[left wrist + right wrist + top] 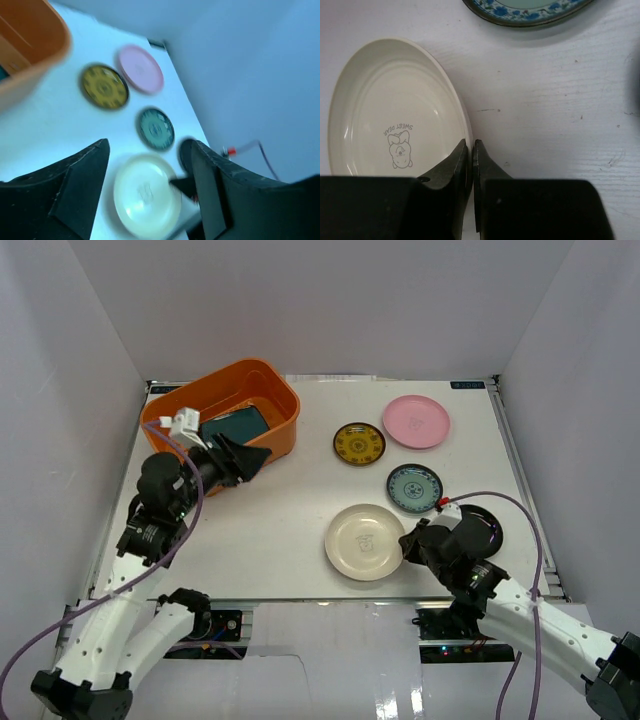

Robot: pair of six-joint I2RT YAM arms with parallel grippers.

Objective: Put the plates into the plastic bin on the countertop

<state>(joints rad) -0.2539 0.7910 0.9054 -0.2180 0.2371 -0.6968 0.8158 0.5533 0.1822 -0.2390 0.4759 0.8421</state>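
Note:
My right gripper (470, 145) is shut on the right rim of the round cream plate (390, 100), which lies on the countertop (545, 100) near the front edge; in the top view this gripper (408, 543) meets that plate (362, 540). My left gripper (245, 460) hovers open and empty beside the orange plastic bin (285, 390), in which a teal plate (235, 425) lies. In its own blurred view the left gripper (149, 145) frames the cream plate (145, 195). Pink (416, 421), gold-patterned (359, 444) and blue-green (414, 487) plates lie at the right.
A glossy black plate (485, 525) sits partly under my right arm near the right rail. White walls enclose the countertop on three sides. The bin (35, 45) stands at the far left corner.

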